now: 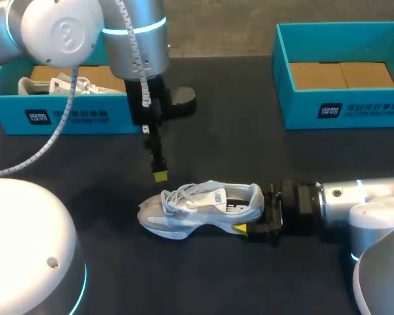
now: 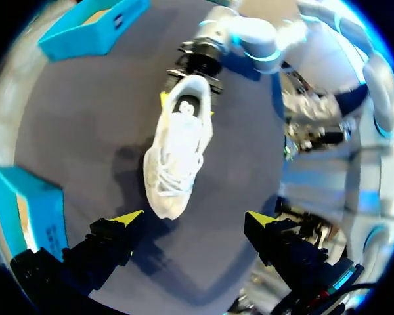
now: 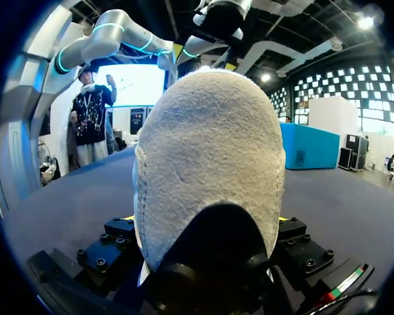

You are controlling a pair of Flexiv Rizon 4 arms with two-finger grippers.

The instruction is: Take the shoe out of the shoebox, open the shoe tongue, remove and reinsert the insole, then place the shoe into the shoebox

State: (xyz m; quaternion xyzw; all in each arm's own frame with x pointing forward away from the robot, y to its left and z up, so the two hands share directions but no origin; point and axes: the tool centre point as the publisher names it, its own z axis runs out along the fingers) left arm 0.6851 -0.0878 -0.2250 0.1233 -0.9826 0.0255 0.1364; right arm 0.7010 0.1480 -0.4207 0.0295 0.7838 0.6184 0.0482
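Dark desk point(image 1: 249, 151) at centre: a pale shoe point(image 1: 200, 209) stands on its sole, heel pinched from 2 sides by the right claw point(image 1: 248, 211). Judged light, soft in the upper, stiff at sole and heel, it is best held there while the laced front is opened. Above its toe, the left claw point(image 2: 194, 220) hangs spread. Behind stand 2 blue boxes, the left shoebox point(image 1: 65, 117) and right shoebox point(image 1: 341, 108).

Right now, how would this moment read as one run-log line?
white-grey laced shoe: on black table | right gripper: shut on heel | left gripper: open, above toe
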